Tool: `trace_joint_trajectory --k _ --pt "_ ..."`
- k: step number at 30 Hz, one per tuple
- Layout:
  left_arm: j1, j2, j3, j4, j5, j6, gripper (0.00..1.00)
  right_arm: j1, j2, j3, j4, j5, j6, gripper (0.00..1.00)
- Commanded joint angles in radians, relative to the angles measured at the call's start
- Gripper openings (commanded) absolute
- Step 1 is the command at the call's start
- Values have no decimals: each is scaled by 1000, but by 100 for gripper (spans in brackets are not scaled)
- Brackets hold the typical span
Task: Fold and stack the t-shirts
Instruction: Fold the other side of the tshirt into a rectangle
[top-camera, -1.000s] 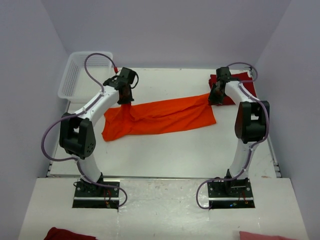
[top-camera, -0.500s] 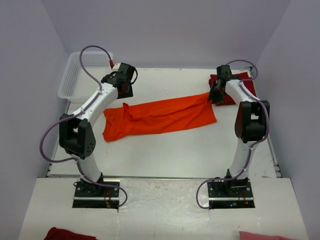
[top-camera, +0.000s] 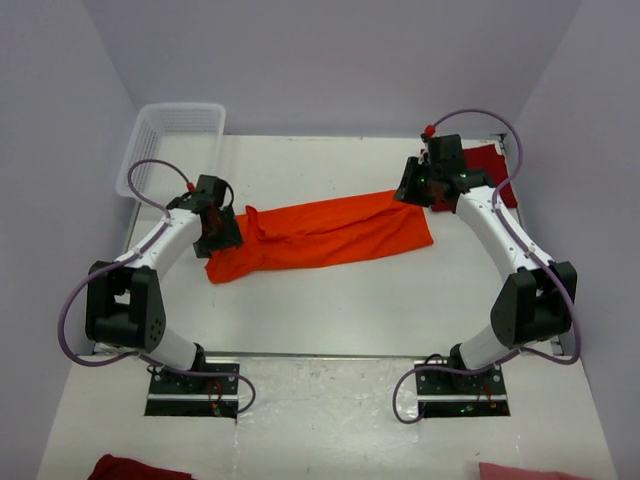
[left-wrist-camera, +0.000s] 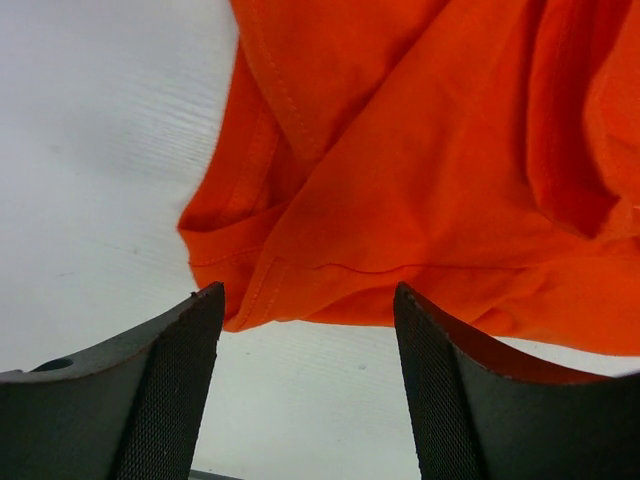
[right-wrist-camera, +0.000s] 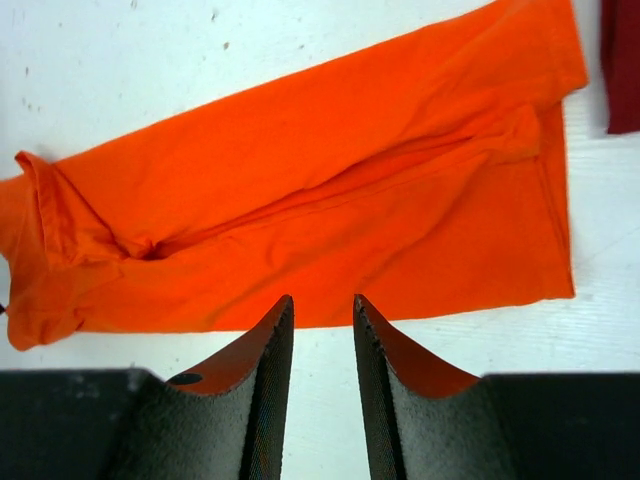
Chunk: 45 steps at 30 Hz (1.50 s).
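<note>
The table (top-camera: 330, 310) fills the middle of the top view, with a broad bare stretch along its lower part and a narrower bare strip along its upper edge by the wall. The orange shirt (top-camera: 325, 233) lies flat across the centre as a long band, tilted so that its right end sits higher in the frame. Its lower edge runs fairly straight, its right end is square, and its left end is bunched and creased. The basket (top-camera: 170, 140) stands at the upper left corner, close to the cloth. The red shirt (top-camera: 492, 165) lies at the upper right; in the right wrist view a strip of table separates it (right-wrist-camera: 622, 60) from the orange shirt (right-wrist-camera: 330, 210). The left gripper (top-camera: 217, 238) is at the band's left end; its wrist view shows it (left-wrist-camera: 305, 300) spread wide and holding nothing, with the hem corner of the shirt (left-wrist-camera: 420, 180) just beyond the fingertips. The right gripper (top-camera: 411, 186) hangs over the upper right corner, its fingers (right-wrist-camera: 262, 400) drawn to a narrow slit with nothing between them.
</note>
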<state>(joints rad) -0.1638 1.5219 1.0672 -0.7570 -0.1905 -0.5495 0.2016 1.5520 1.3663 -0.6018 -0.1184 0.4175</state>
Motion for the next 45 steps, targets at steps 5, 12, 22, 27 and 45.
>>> trace_joint_trajectory --k 5,12,22,27,45 --pt "55 -26 -71 119 186 23 67 55 11 -27 16 -21 -9 32" --pt "109 -14 -104 130 230 60 59 55 -15 -59 34 -1 -16 32" --pt "125 27 -111 157 227 82 55 53 -9 -85 48 -3 -10 32" --pt "127 55 -118 163 232 86 39 53 -10 -85 48 17 -14 32" --pt "138 34 -43 134 129 112 0 67 28 -92 71 -23 3 32"
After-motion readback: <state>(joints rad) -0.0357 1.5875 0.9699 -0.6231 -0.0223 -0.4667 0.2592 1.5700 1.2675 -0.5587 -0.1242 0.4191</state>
